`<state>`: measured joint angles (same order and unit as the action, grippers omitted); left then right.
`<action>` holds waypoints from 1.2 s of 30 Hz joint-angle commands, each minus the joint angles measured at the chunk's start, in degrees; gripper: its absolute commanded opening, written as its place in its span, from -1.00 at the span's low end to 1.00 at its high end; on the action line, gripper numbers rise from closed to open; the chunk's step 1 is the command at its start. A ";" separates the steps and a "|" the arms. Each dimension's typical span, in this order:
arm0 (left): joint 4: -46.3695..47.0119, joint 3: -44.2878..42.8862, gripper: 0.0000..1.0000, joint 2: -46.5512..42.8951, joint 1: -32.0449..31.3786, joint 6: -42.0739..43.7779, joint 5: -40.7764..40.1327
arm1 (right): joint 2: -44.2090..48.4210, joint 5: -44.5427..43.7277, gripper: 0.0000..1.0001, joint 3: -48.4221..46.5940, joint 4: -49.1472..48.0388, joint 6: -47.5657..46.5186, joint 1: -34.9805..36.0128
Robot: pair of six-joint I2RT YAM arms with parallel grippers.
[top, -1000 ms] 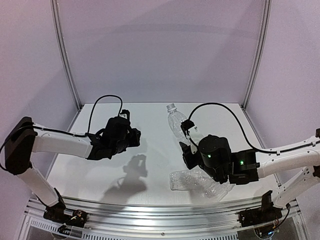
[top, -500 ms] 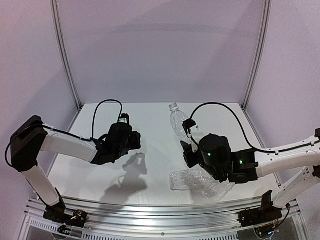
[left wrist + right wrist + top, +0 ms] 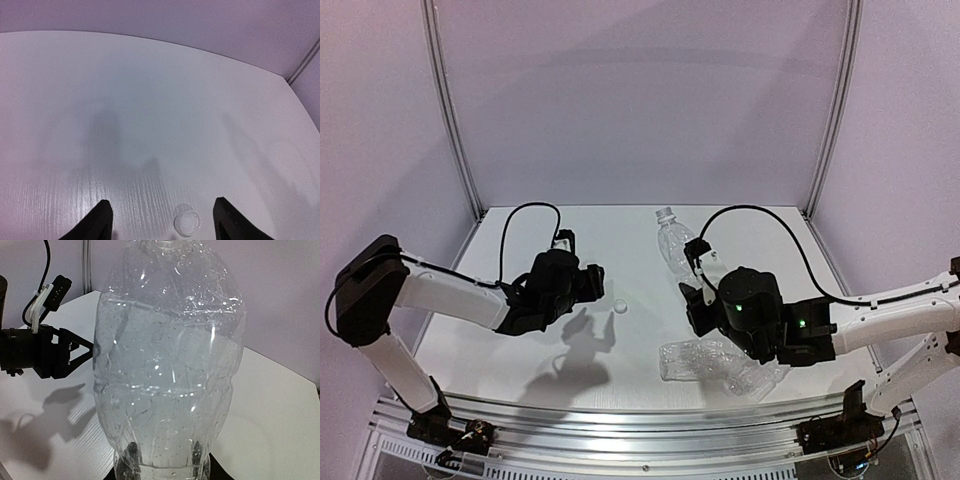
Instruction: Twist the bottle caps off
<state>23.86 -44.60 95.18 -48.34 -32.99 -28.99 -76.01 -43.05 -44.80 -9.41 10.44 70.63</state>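
the left gripper [image 3: 160, 202] had just been opened, and a cap [image 3: 187, 223] was released onto the worktop [image 3: 150, 100], loose beneath the parted jaws. one unscrewing was judged finished. the upright bottle [image 3: 170, 365] was kept clenched by the right gripper [image 3: 693, 288].

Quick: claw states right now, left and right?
Left claw: open, empty; a cap lies loose on the table by it.
Right claw: closed on a bottle.
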 commanded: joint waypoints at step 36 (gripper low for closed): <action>23.35 9.87 0.50 -31.81 -1.83 7.12 63.37 | 6.45 55.15 -1.00 5.96 -13.09 -2.08 -2.04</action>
<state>45.82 -32.62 61.93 -49.52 -25.26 31.29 -68.82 9.04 -37.43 -21.89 8.99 68.82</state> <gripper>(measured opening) 0.760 0.351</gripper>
